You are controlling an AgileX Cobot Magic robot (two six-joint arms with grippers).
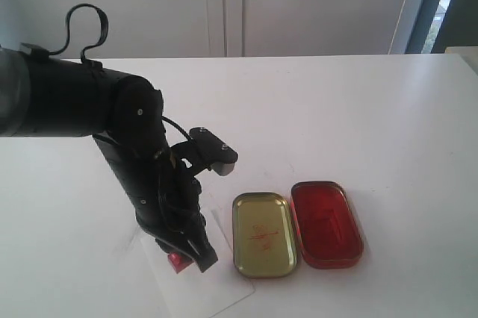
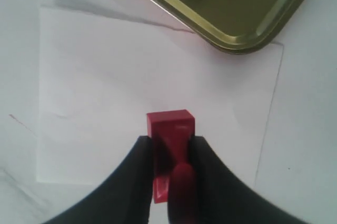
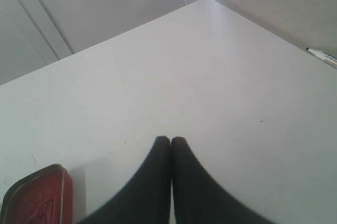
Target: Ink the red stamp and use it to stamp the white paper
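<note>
Beside the left pincer [image 1: 190, 247] lie two shallow oval-cornered tins, edge to edge on the white table [image 1: 358, 109]. Nearer to it is the gold lid [image 1: 264, 234], open side up, smooth and glossy, with only faint red smears inside. Beyond the lid sits the red ink tin [image 1: 326, 225], filled by a glossy red pad with a raised mark in its surface.

Directly under the left pincer lies the white paper [image 1: 216, 288], a flat, plain rectangle a little brighter than the table. In the left wrist view the lid's rounded corner covers part of the sheet's far edge.

As for the red stamp [image 1: 177, 260], it is a small hard block with a square base and a narrow handle. The black fingers [image 2: 210, 171] have closed on that handle from both sides, open only as wide as the handle, so the square base juts out past the fingertips over the middle of the sheet. I cannot tell whether the base presses on the paper or hangs just above it.

The left arm, black and bulky, bends steeply down from its elbow, with the wrist pointing at the table and a cable looped above it.

Over bare table, the right pincer [image 3: 170, 142] has its two dark tapered fingers pressed together with nothing between them; the red ink tin shows near it.
</note>
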